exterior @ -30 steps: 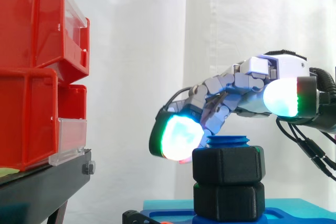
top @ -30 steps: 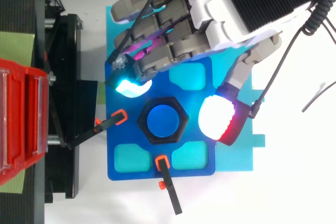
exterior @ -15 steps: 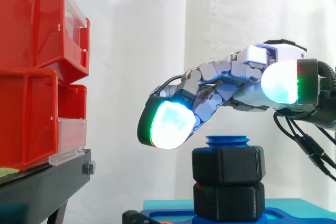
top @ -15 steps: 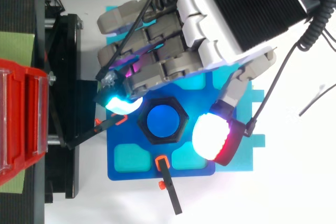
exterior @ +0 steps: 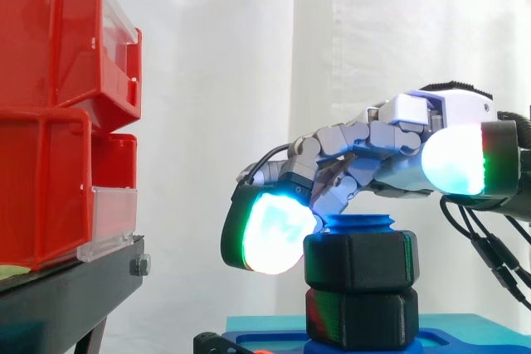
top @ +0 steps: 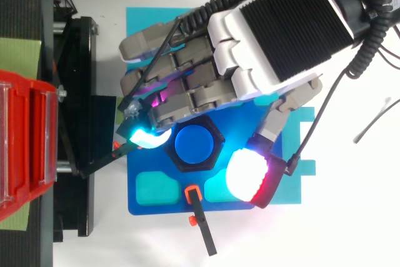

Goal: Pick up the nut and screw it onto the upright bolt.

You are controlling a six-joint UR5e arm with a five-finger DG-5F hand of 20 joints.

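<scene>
1. Since half a second earlier the hand (exterior: 415,134) had dropped. Its green-white fingertip pad (exterior: 270,234), previously above and to the left of the nut (exterior: 361,260), was now level with the nut's upper half and against its left face.
2. The nut sat on the upright bolt (top: 195,145). The bolt's blue tip showed above it, and a lower black hex block (exterior: 361,317) lay directly beneath it on the blue base plate (top: 134,207).
3. The hand was not clamped. Its fingers arched loosely over the bolt, and the thumb pad (exterior: 452,163) stood apart from them, higher than the nut's top.
4. Picking up and starting the thread looked done, and the nut seemed run down nearly all the way.
5. What probably remained was a last turn or two — or simply letting go.
</scene>
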